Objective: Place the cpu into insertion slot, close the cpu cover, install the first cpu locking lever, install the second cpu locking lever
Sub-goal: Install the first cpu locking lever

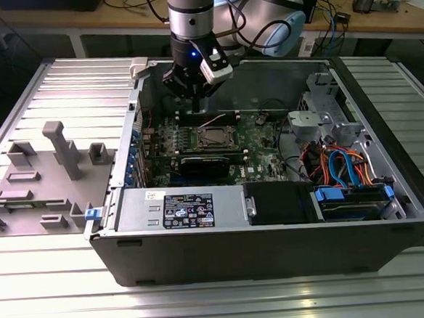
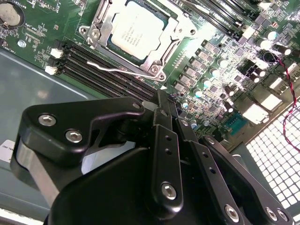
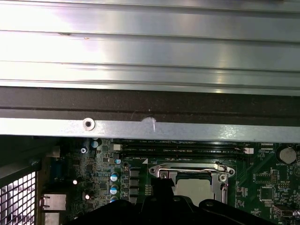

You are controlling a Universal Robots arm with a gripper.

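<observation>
Exterior view: gripper (image 1: 195, 87) poised at upper centre, above the green motherboard (image 1: 258, 137) inside the open computer case (image 1: 275, 234); insertion slot (image 1: 214, 137) just below it.

Second wrist view: fingers (image 2: 164, 122) pressed together, holding nothing. At top centre, cpu (image 2: 137, 30) seated in the slot, cpu cover (image 2: 161, 51) framing it, a locking lever (image 2: 112, 68) alongside.

First wrist view: cpu (image 3: 199, 187) at lower right, partly hidden.

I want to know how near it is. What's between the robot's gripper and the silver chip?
In the second wrist view, black memory slots and a thin metal lever lie between the gripper and the cpu.
</observation>
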